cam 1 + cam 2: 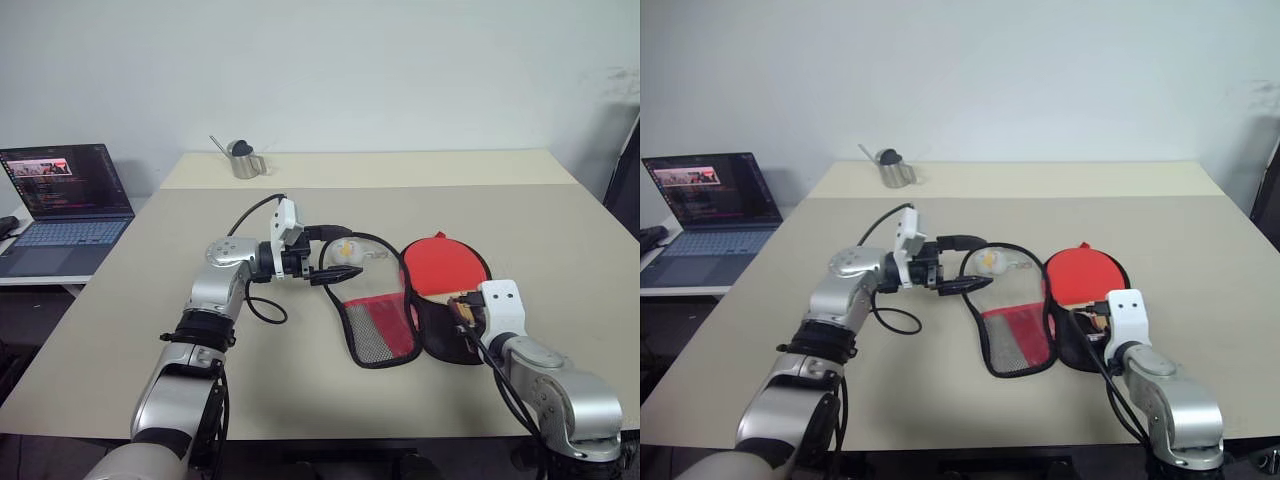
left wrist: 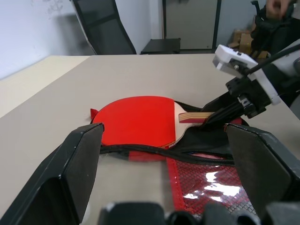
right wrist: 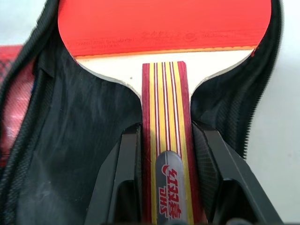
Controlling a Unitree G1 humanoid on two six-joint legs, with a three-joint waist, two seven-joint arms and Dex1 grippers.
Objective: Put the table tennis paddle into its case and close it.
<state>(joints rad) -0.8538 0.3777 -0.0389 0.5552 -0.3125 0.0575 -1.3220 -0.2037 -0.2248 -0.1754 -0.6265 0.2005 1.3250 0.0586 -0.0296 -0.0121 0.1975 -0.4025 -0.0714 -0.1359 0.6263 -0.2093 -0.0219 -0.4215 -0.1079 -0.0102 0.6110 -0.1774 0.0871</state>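
Observation:
The case (image 1: pixel 383 331) lies unzipped and spread flat on the table, its red mesh flap to the left and its black-lined half to the right. On the black lining rests the table tennis paddle (image 1: pixel 440 262), red face up, with the handle toward me. My right gripper (image 3: pixel 166 131) is shut on the striped wooden handle (image 3: pixel 165 108), one finger pressed against each side. My left gripper (image 1: pixel 334 256) is held level at the case's far left rim. It is open, and its fingers (image 2: pixel 70 178) stand wide on either side of the black zip edge (image 2: pixel 140 152).
An open laptop (image 1: pixel 62 203) sits on a lower desk to the left. A small metal watering can (image 1: pixel 243 160) stands at the table's far side. A black office chair (image 2: pixel 105 28) and a person's hand (image 2: pixel 279 7) appear beyond the table in the left wrist view.

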